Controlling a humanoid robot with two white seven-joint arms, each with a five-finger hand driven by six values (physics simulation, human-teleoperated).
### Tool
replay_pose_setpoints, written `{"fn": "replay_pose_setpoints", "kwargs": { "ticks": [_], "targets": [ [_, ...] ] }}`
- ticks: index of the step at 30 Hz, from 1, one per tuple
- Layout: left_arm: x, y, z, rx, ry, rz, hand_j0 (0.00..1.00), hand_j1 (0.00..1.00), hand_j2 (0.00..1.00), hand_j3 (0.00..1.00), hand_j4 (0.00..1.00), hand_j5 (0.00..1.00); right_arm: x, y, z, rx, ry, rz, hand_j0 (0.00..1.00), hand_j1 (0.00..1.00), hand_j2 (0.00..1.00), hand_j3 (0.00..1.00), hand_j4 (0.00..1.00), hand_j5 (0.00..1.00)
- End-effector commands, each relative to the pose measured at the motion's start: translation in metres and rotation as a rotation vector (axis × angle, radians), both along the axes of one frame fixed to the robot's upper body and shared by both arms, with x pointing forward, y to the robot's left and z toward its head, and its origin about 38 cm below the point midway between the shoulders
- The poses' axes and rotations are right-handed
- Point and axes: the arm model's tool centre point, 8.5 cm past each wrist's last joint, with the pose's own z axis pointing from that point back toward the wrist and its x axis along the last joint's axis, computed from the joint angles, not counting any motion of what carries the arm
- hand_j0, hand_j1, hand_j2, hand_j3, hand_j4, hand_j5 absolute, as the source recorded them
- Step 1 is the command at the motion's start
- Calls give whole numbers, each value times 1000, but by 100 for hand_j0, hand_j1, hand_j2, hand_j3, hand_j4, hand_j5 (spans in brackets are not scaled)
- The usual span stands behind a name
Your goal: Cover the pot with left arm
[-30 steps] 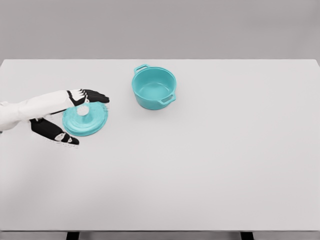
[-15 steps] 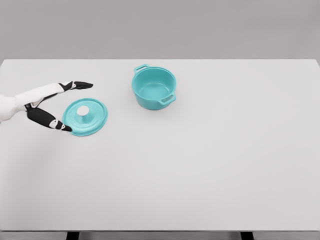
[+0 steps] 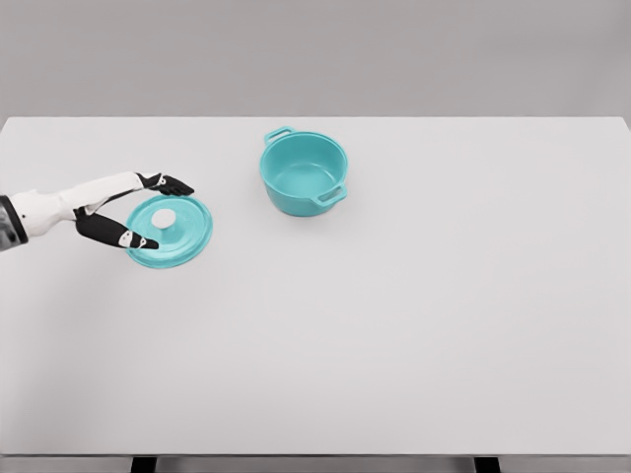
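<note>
Near edge of the table (image 3: 394, 374) is bare white. Further in, at the left, my left hand (image 3: 126, 209) reaches in w/ fingers spread, holding nothing; thumb (image 3: 126, 237) lies over the near-left rim of the lid (image 3: 170, 231), index finger (image 3: 170, 183) stretches past its far-left rim. Lid sits flat on the table, white knob (image 3: 164, 218) up, just right of my palm, between thumb & fingers. Can't tell if thumb touches it. Pot (image 3: 304, 173) stands farther back & to the right, well apart, uncovered.
</note>
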Motion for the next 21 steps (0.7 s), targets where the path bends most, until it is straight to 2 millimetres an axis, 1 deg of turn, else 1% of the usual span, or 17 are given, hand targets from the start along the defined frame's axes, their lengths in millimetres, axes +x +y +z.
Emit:
{"fn": "replay_pose_setpoints", "kwargs": {
  "ticks": [1,6,7,10,12,16,19,20,21],
  "targets": [
    [1,2,-2,-3,7,9,81,81,81,81,81,81,0,0,0,0,1,0,100,100,100,100,100,100],
    [8,-2,-5,22,-5,14,80,80,80,80,80,80,-1,0,0,1,1,1,100,100,100,100,100,100],
    [9,-6,-10,8,4,14,80,80,80,80,80,80,0,0,0,0,1,0,100,100,100,100,100,100],
    [15,0,-17,2,19,45,80,80,80,80,80,80,0,0,0,0,-1,0,100,100,100,100,100,100],
    [18,5,-17,6,22,62,80,80,80,80,80,80,-1,0,0,0,1,0,100,100,100,100,100,100],
    [20,12,-22,7,36,86,80,80,80,80,80,80,-1,0,0,0,1,0,100,100,100,100,100,100],
    [21,10,-27,2,46,91,80,80,80,80,80,80,-1,0,0,0,1,0,100,100,100,100,100,100],
    [20,5,-31,2,54,80,80,80,80,80,80,80,-1,0,0,1,1,1,100,100,100,100,100,100],
    [20,5,-31,4,56,77,80,80,80,80,80,80,-1,0,0,1,1,1,100,100,100,100,100,100]
  ]
}}
